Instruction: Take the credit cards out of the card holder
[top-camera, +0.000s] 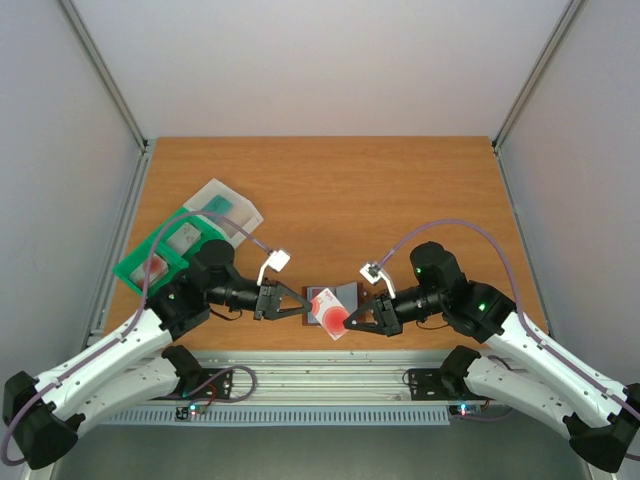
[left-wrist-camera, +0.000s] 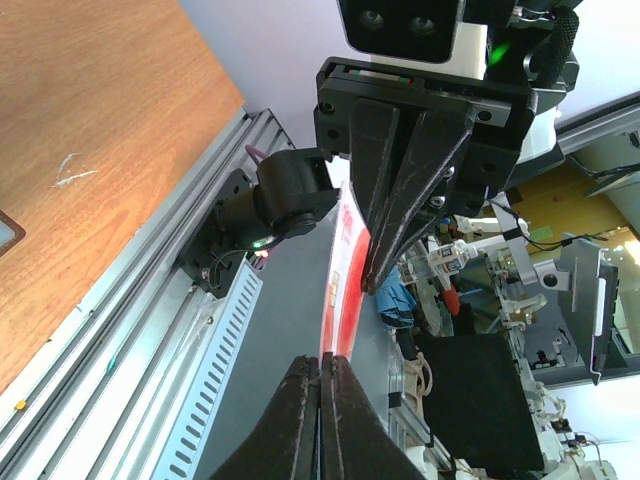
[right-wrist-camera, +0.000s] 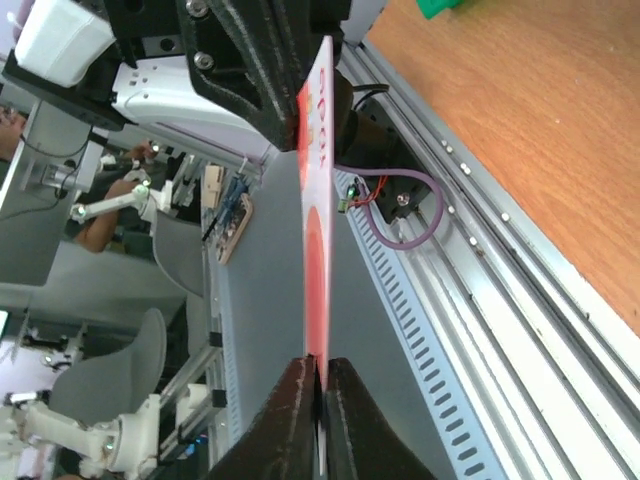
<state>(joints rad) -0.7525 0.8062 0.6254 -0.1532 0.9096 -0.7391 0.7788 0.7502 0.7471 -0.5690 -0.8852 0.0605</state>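
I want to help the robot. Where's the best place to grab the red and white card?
Probably pinch one end across its flat faces, coming in along its length. The red and white card is thin and held up roughly flat, with the left gripper and right gripper each shut on one end.

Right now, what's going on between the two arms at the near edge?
Both grippers are shut on the same thin white plastic card with a red round mark. The left gripper pinches one end and the right gripper the other, holding it roughly flat in the air by the wooden table's near edge. The small brown wallet with grey-blue inner faces sits open just behind it. No teal card shows between the arms.
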